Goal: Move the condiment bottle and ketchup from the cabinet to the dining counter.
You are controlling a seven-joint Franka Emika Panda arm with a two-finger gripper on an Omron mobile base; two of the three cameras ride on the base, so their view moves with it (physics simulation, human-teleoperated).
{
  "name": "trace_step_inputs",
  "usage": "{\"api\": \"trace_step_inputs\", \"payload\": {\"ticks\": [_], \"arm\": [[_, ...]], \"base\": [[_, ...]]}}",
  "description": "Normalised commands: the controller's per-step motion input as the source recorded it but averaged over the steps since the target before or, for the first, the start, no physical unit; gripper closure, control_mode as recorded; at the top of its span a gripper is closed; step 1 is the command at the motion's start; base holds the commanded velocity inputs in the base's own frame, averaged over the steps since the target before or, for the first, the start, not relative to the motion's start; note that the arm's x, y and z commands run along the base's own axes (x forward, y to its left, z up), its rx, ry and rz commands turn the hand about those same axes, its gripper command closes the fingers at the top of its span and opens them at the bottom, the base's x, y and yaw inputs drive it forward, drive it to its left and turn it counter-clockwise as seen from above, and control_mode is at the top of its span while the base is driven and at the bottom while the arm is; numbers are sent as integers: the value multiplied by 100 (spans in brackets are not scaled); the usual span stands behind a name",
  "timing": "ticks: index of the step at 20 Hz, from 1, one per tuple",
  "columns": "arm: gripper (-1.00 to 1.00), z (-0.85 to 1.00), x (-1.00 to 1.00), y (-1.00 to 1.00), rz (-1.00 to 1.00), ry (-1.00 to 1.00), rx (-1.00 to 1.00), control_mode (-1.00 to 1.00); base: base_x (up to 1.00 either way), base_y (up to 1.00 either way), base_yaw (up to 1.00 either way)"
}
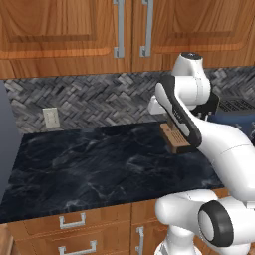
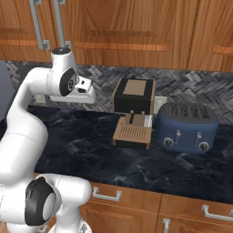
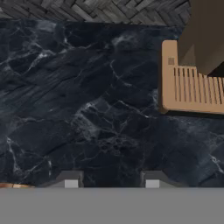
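The cabinet (image 1: 74,30) hangs above with its panelled doors closed, two vertical bar handles (image 1: 119,30) meeting at the seam, so the condiment bottle and the ketchup cannot be seen. Below it a grey herringbone backsplash (image 1: 89,99) with a wall outlet (image 1: 51,117) backs a black marble-veined tabletop (image 1: 99,164), whose left and middle stretch lies bare up to its front edge over wooden drawers (image 1: 72,221). On the right side stand a coffee machine (image 2: 133,96) with a tan drip tray (image 2: 132,133) and, just beside it, a blue toaster (image 2: 187,120). The hand (image 3: 109,180) points down at the tabletop, its two finger tips (image 3: 72,180) parted with only dark stone between them, grasping nothing; the drip tray's edge lies up and to the right in the hand view, well apart from the tips.
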Motion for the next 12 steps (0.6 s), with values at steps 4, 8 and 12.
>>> {"api": "trace_step_inputs", "payload": {"ticks": [4,8,12], "arm": [[-100,0,-14,0,0,-5,2,-100],[-100,21,-14,27,-8,-27,0,-100],[-100,55,-5,33,-6,-21,0,-100]], "base": [[0,0,0],[0,0,0],[0,0,0]]}}
